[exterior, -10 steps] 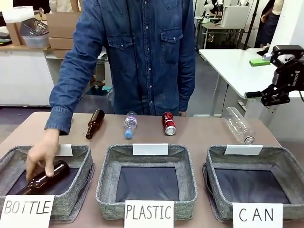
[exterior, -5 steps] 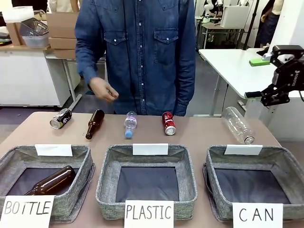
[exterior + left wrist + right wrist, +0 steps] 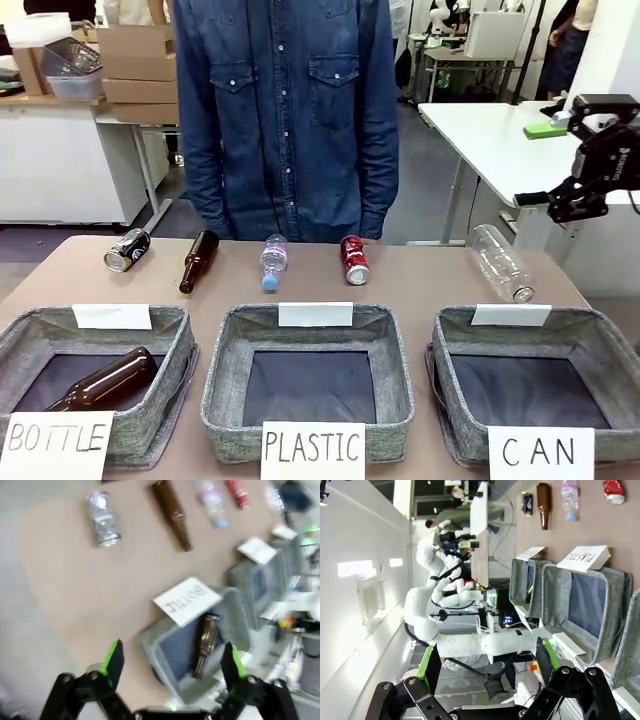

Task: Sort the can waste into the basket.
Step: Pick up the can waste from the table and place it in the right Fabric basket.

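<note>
While the left gripper [image 3: 172,662] and right gripper [image 3: 485,667] hang with jaws spread and empty, the red can [image 3: 354,260] and the black and silver can [image 3: 127,249] lie sideways on the table [image 3: 420,285], outside the basket [image 3: 595,321], likely light, slick and easily dented, best pinched gently across the mid-body.

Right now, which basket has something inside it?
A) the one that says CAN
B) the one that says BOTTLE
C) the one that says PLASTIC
B: a brown glass bottle lies in the BOTTLE basket, while the PLASTIC basket and the CAN basket show just their dark lining.
</note>
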`<state>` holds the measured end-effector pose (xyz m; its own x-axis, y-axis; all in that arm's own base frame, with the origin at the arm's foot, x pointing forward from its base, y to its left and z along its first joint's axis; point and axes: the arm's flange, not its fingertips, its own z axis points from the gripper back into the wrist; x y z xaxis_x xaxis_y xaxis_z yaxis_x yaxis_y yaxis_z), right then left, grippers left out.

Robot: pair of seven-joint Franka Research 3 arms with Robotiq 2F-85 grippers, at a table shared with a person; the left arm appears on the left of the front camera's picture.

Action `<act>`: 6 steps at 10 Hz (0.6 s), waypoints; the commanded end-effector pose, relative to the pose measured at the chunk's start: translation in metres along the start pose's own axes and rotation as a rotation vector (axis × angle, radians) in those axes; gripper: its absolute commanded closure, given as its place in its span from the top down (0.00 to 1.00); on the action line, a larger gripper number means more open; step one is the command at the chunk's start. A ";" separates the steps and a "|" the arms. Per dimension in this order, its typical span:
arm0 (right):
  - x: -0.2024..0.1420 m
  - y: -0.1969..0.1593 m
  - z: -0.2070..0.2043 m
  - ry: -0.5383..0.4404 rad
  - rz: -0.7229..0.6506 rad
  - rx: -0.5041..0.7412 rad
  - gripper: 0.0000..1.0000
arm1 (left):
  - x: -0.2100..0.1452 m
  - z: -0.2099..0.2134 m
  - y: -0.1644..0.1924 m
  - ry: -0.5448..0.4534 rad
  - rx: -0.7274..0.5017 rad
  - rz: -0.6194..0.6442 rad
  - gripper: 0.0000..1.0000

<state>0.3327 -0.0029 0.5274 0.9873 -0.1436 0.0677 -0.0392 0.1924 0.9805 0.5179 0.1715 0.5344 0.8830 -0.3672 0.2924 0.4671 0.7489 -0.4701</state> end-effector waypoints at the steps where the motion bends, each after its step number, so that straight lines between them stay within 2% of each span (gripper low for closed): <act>1: 0.003 0.001 -0.001 -0.004 0.023 0.022 1.00 | 0.016 -0.060 -0.017 0.084 0.276 0.088 1.00; 3: 0.003 0.001 -0.001 -0.004 0.023 0.022 1.00 | 0.037 -0.106 -0.034 -0.009 0.365 -0.012 1.00; 4: 0.003 0.001 -0.001 -0.004 0.023 0.022 1.00 | 0.049 -0.143 -0.035 -0.066 0.375 -0.051 1.00; 6: 0.003 0.001 -0.001 -0.004 0.023 0.022 1.00 | 0.067 -0.197 -0.018 -0.083 0.379 -0.040 1.00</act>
<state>0.3329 -0.0031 0.5277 0.9872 -0.1440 0.0681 -0.0395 0.1928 0.9804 0.5676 0.0271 0.4187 0.8518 -0.3862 0.3541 0.4469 0.8883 -0.1060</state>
